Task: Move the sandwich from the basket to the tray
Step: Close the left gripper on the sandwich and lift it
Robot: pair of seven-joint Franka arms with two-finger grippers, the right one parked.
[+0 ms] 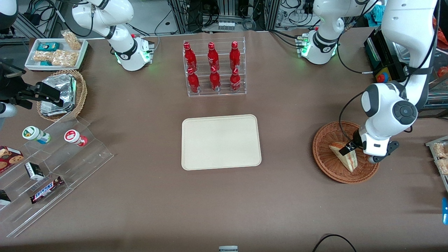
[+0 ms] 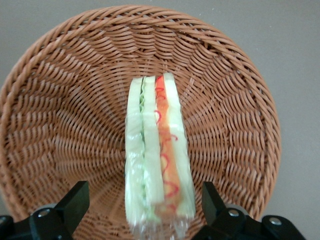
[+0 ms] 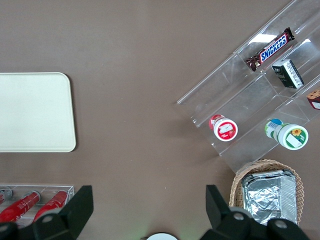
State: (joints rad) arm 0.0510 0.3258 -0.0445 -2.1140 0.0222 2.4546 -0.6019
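Note:
The sandwich (image 1: 344,156), a pale bread wedge with red-orange and green filling, lies in the reddish-brown wicker basket (image 1: 327,140) toward the working arm's end of the table. My left gripper (image 1: 350,151) is above the basket and open. In the left wrist view its black fingers (image 2: 75,202) straddle the sandwich (image 2: 157,145) with a gap on each side, above the basket's woven wall (image 2: 60,100). The gripper (image 2: 144,192) holds nothing. The cream-beige tray (image 1: 220,141) lies bare at the table's middle; its corner also shows in the right wrist view (image 3: 35,110).
A clear rack of red bottles (image 1: 214,68) stands farther from the front camera than the tray. Toward the parked arm's end are a stepped acrylic shelf with snacks (image 1: 52,168), a paler wicker basket of foil packets (image 1: 63,94) and a white snack tray (image 1: 56,52).

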